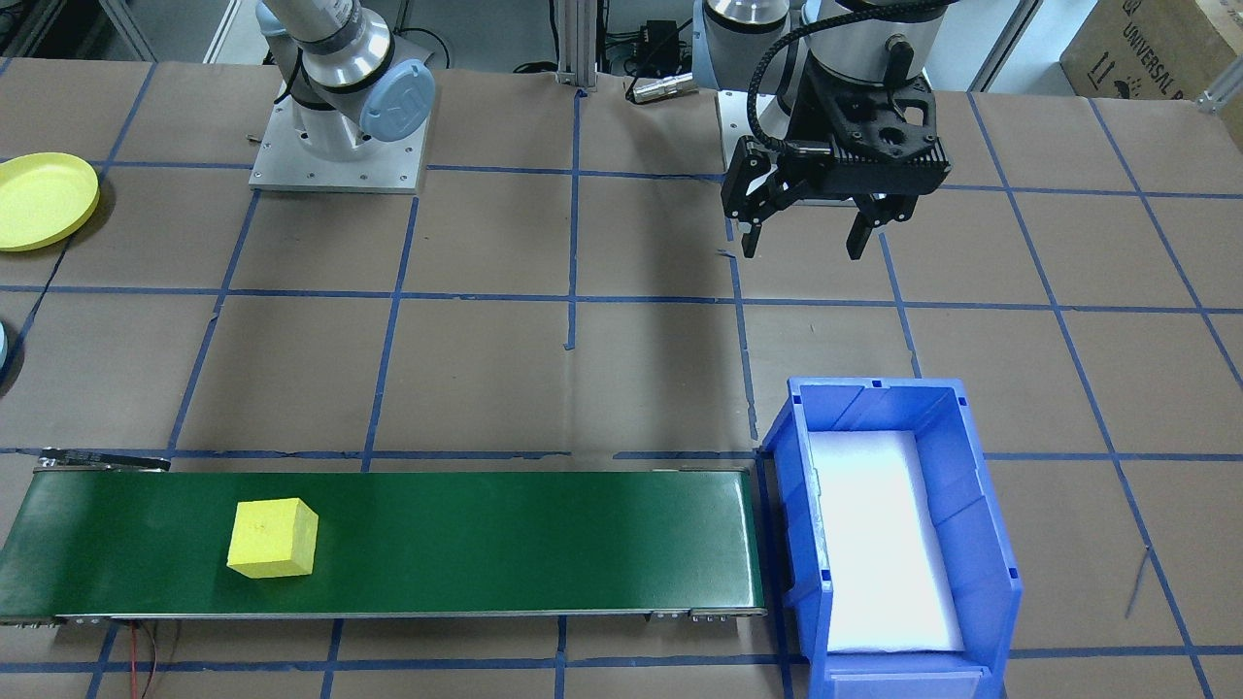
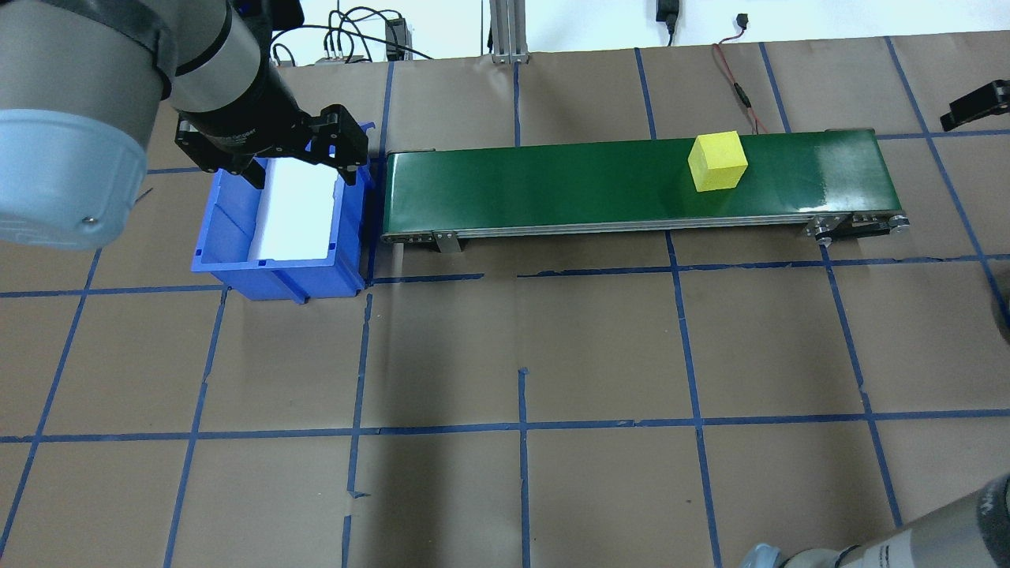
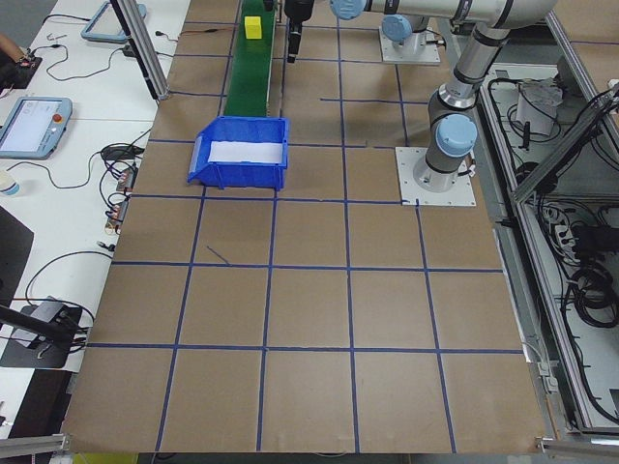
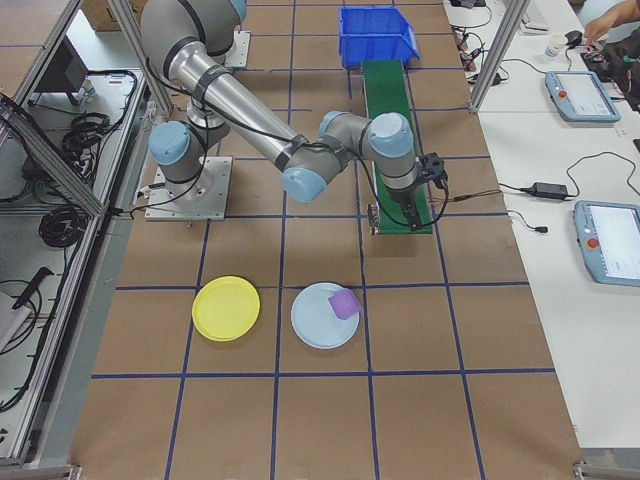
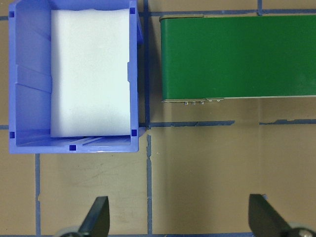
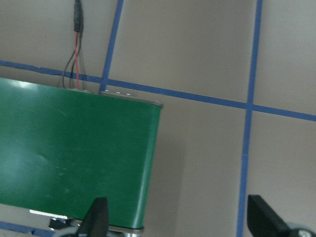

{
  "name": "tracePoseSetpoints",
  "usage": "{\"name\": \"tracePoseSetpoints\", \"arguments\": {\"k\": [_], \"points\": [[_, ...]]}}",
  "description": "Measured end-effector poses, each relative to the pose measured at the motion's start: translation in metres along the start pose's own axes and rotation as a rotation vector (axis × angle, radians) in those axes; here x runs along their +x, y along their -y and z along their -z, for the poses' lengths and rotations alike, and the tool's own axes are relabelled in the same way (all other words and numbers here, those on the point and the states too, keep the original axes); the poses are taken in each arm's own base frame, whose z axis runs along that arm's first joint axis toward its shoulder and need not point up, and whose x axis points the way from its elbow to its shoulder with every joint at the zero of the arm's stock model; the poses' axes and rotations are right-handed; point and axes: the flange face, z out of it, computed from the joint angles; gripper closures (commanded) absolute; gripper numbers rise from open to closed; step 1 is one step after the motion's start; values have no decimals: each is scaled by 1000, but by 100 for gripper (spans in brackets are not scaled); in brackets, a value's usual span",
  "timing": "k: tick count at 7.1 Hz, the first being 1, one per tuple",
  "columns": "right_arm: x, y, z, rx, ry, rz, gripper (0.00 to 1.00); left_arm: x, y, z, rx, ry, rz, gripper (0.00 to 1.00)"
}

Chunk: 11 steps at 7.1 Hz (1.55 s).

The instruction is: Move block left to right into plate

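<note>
On the green belt (image 1: 388, 544) sits the yellow block (image 1: 273, 538), flat and upright, toward the belt's end on the robot's right and well apart from the blue bin (image 1: 893, 534) at the other end. Bin butts against the belt's left end and holds only a white foam pad (image 1: 874, 544). Left claw (image 1: 804, 238) hangs above the counter (image 1: 621, 369) near the bin, on the robot's side of it, fingers spread wide and empty; its wrist view looks straight down on bin and belt end with both fingertips (image 5: 98, 215) far apart at the bottom edge. Right claw (image 4: 415, 205) hovers over the belt's right end, just beside the block's end of the belt; its wrist view shows the belt corner, red and black wires (image 6: 74, 44) and blue tape lines, with fingertips (image 6: 98, 215) wide apart and nothing between them. Yellow plate (image 4: 226, 308) lies on the counter on the robot's right side, well apart from the belt. Beside it is a light blue plate (image 4: 322, 318) with a purple block (image 4: 344, 303) on it. Tablets and cables line the side benches; a person's hand shows at the edge of each side view.
</note>
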Motion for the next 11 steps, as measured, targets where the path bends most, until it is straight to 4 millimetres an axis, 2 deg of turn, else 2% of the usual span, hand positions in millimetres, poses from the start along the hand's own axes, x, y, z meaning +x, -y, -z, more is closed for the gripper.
{"name": "tracePoseSetpoints", "arguments": {"k": [2,4,6,8,11], "points": [[-62,27,-21,-13,57,-159,0,0,0,0,0,0,1,0],[-92,36,-46,-18,165,-264,0,-1,1,-2,-2,0,1,0],[-115,33,-66,-47,215,-279,0,-1,2,-3,-3,-1,1,0],[-122,29,-75,-54,214,-263,0,0,2,-3,-4,-1,-1,0],[-117,20,-94,-101,166,-250,9,0,2,-2,-3,-1,-1,0]]}}
